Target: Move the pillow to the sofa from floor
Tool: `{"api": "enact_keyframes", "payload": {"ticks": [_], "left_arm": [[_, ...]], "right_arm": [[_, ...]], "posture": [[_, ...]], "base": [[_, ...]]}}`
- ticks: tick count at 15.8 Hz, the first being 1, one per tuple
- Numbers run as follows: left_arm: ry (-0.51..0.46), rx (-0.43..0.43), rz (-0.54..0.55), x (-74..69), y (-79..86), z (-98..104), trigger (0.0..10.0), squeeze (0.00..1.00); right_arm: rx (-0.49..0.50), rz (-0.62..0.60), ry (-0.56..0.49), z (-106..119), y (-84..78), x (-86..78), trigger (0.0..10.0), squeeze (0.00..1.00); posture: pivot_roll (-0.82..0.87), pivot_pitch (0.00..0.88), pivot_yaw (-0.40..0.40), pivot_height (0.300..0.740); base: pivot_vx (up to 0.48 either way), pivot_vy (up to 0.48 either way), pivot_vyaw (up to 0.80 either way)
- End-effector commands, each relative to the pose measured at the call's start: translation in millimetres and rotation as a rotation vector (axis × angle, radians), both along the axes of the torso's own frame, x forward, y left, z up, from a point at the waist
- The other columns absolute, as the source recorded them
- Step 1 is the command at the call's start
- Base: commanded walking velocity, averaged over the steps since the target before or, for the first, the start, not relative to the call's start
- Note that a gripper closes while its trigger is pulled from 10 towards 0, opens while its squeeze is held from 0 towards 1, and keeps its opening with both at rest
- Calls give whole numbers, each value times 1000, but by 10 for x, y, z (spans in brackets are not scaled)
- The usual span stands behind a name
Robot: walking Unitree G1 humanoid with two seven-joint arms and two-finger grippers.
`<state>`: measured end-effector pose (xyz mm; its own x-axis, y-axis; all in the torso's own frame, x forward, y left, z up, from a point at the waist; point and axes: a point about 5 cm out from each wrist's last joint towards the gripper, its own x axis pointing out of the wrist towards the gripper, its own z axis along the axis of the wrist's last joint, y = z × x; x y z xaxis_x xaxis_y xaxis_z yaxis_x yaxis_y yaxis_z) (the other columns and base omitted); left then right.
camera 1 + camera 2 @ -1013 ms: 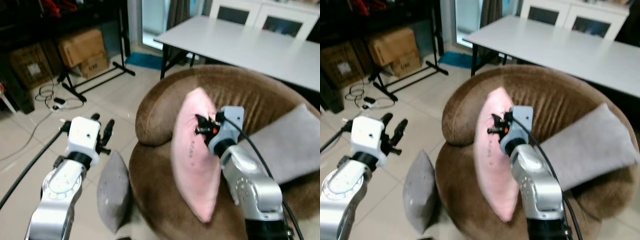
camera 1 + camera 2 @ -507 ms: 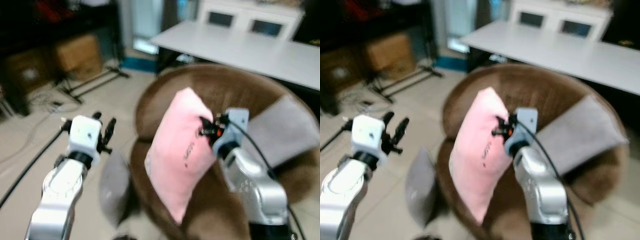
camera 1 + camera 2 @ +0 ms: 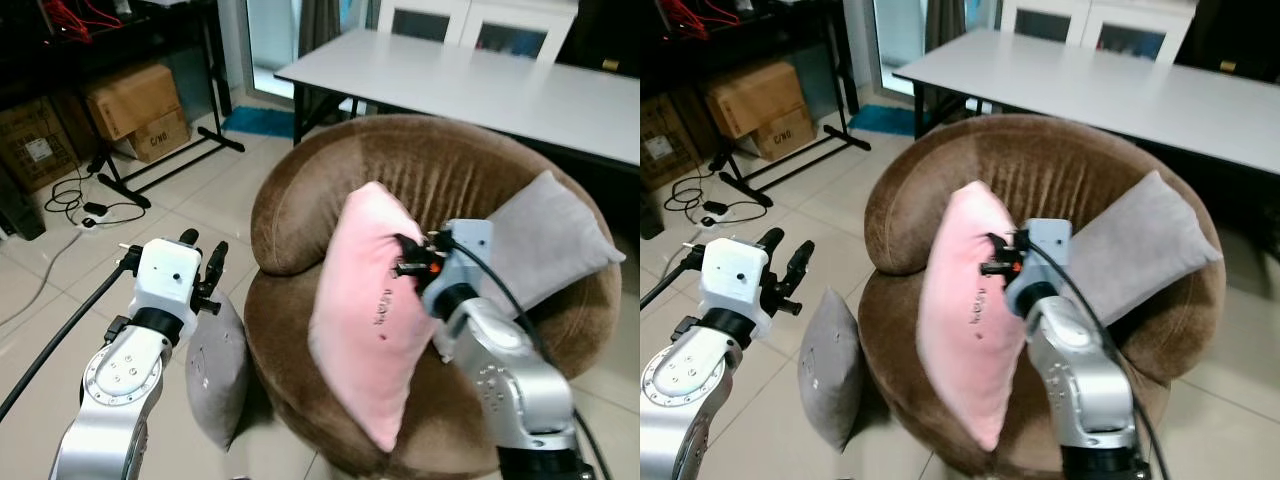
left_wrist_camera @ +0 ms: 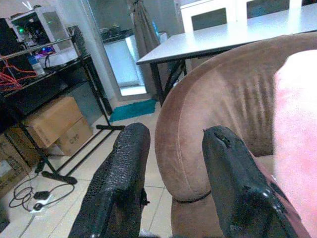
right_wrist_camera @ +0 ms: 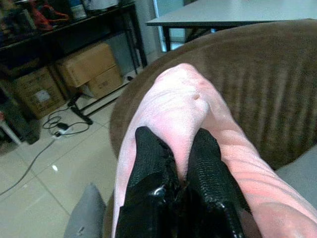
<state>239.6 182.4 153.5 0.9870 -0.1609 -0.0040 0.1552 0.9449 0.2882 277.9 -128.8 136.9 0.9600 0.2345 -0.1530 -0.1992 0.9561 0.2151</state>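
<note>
Brown sofa | right gripper pinching pink pillow above seat

pink pillow | swung out, now hanging upright over sofa seat

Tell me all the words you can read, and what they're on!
Pink pillow: small dark print, too blurred to read.
Smaller cardboard box: short dark letters, too small to read.
Left cardboard box: white label, unreadable.
Nothing can be read for sure.
</note>
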Motion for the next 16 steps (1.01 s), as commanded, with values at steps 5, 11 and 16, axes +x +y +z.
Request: {"api": "enact_keyframes", "payload": {"ticks": [5, 11, 16], "left_arm": [[-21, -14, 11, 22, 24, 65, 10000, 0], [-34, -20, 9, 30, 17, 78, 10000, 0], [-10, 23, -20, 7, -6, 38, 10000, 0]], "right_arm": [[3, 60, -70, 150, 95, 48, 10000, 0], [-38, 153, -108, 201, 177, 71, 10000, 0], [-32, 269, -159, 343, 275, 140, 10000, 0]], "posture": [[-30, 0, -22, 740], [-36, 0, -18, 740], [-34, 0, -21, 740]], "base": [[117, 0, -117], [250, 0, -383], [0, 0, 0]]}}
